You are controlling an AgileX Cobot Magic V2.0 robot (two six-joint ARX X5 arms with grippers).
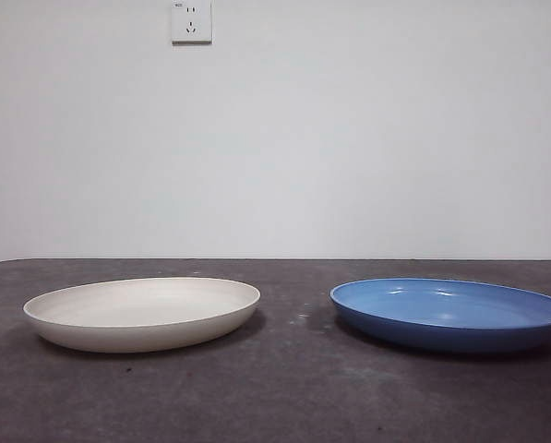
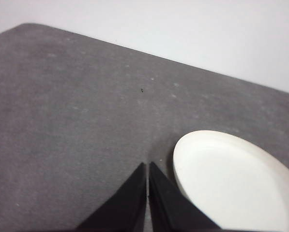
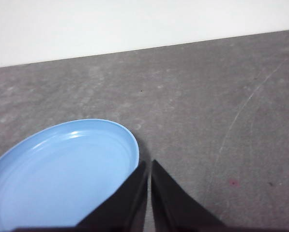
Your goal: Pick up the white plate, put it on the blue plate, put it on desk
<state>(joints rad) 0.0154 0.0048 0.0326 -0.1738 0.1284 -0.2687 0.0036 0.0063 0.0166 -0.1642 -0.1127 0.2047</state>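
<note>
Front view: the white plate (image 1: 142,314) and the blue plate (image 1: 451,314) sit apart on the desk (image 1: 293,388), both empty. Left wrist view: the left gripper (image 2: 148,166), jaws together, hangs beside the white plate (image 2: 231,183). Right wrist view: the right gripper (image 3: 148,165), jaws together, hangs at the blue plate's (image 3: 62,174) rim.

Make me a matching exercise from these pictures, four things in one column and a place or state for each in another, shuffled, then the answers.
1. white plate
2. blue plate
3. left gripper
4. wall socket

A. high on the wall
B. on the desk, right side of the front view
C. jaws shut, beside the cream plate
D. on the desk, left side of the front view

Pairs: 1-D, 2-B, 3-C, 4-A
</note>
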